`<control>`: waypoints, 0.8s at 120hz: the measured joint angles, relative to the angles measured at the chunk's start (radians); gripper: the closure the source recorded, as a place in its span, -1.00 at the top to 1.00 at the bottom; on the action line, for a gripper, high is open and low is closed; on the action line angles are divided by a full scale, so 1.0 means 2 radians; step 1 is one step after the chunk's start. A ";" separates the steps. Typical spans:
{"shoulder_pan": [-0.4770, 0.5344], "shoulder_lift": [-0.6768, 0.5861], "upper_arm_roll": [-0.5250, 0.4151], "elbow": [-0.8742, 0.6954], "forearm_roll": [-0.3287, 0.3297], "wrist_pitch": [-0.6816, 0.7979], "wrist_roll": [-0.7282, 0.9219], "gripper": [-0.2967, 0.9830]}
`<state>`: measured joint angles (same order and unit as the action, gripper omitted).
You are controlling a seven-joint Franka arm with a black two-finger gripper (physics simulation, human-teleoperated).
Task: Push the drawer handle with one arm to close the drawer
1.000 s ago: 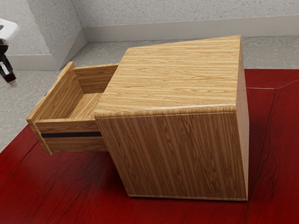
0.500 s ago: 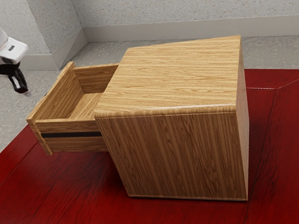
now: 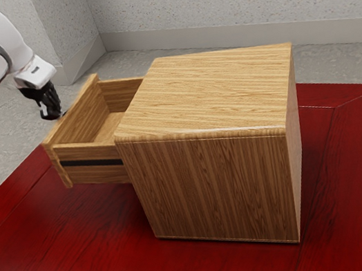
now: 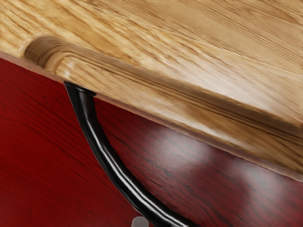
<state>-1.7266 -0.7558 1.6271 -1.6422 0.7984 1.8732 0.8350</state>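
My gripper (image 3: 51,109) is at the outer side of the drawer front, near its middle, in the exterior view. The wooden drawer (image 3: 89,154) stands partly out of the cabinet (image 3: 210,179), toward the exterior view's left. In the wrist view, a curved black handle (image 4: 106,158) joins the wooden drawer front (image 4: 189,113). A small grey tip of my gripper (image 4: 140,222) shows at the lower edge, against or very close to the handle's bend; contact is hard to judge.
The cabinet rests on a red wooden table (image 3: 74,245), whose surface also shows beneath the handle. A speckled wall (image 3: 214,3) rises behind, beyond a grey floor.
My arm and gripper have moved down and toward the exterior view's right, reaching the drawer front. The drawer has shifted slightly into the cabinet; the cabinet has stayed still.
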 joint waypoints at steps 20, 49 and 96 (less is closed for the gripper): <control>-0.005 0.002 -0.004 -0.013 -0.002 0.002 0.011 -0.69; -0.010 0.003 -0.014 -0.035 -0.007 0.014 0.022 -0.69; -0.023 0.005 -0.026 -0.061 -0.007 0.076 0.033 -0.69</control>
<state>-1.7735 -0.7461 1.5744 -1.7633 0.7837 2.0248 0.9004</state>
